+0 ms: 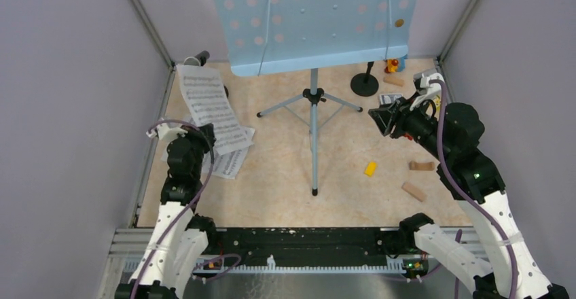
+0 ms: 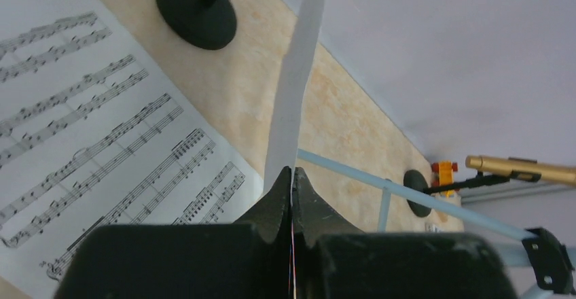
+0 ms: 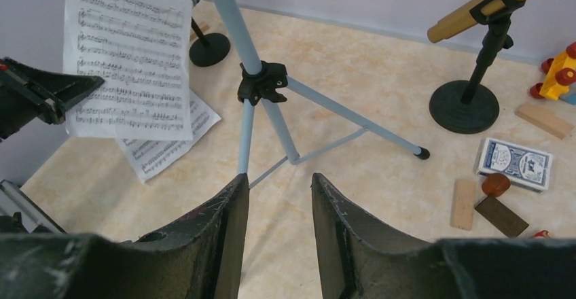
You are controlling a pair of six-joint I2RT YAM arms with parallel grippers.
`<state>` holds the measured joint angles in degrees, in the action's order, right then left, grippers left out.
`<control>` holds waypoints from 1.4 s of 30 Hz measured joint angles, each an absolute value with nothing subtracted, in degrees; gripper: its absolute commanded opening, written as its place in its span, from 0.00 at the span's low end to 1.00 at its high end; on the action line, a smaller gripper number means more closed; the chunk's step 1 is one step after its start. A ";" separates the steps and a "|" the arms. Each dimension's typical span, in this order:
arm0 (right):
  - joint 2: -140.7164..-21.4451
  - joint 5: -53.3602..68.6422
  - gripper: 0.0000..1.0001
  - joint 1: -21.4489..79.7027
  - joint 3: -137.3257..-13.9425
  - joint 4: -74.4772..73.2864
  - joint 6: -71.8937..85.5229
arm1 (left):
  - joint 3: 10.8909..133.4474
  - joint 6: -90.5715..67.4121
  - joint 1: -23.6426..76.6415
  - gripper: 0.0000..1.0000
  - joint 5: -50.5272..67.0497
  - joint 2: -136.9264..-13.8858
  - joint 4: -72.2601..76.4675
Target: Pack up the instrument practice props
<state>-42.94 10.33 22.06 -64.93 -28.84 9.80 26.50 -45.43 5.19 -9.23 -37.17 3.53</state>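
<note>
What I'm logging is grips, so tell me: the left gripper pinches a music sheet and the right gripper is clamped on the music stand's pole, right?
One part is wrong. The right gripper is not clamped on the pole: the right wrist view shows its jaws apart and empty, the pole beyond them. The left gripper does pinch a music sheet.

Top camera looks down from high at the near edge, taking in the whole table (image 1: 285, 177). Left wrist view sits low, right up against a music sheet (image 2: 293, 75), facing the far right corner. Right wrist view looks leftward across the table. All three share the tripod legs (image 1: 313, 98).
</note>
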 measured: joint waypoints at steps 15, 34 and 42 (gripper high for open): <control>-41.74 10.68 0.39 22.06 -62.52 -29.26 10.37 | 6.79 -75.02 -4.54 0.00 -12.80 -31.77 3.33; -41.74 10.70 0.40 22.06 -61.10 -29.17 10.63 | 6.48 -88.62 -4.64 0.47 -20.64 -31.03 -1.43; -41.76 10.94 0.40 22.06 -61.10 -29.23 10.61 | 10.66 -84.93 -4.75 0.98 -19.70 -30.44 -8.27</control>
<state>-41.76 10.94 22.06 -61.10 -29.23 10.61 10.66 -84.93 -4.75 -19.70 -30.44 -8.27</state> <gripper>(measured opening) 0.398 0.905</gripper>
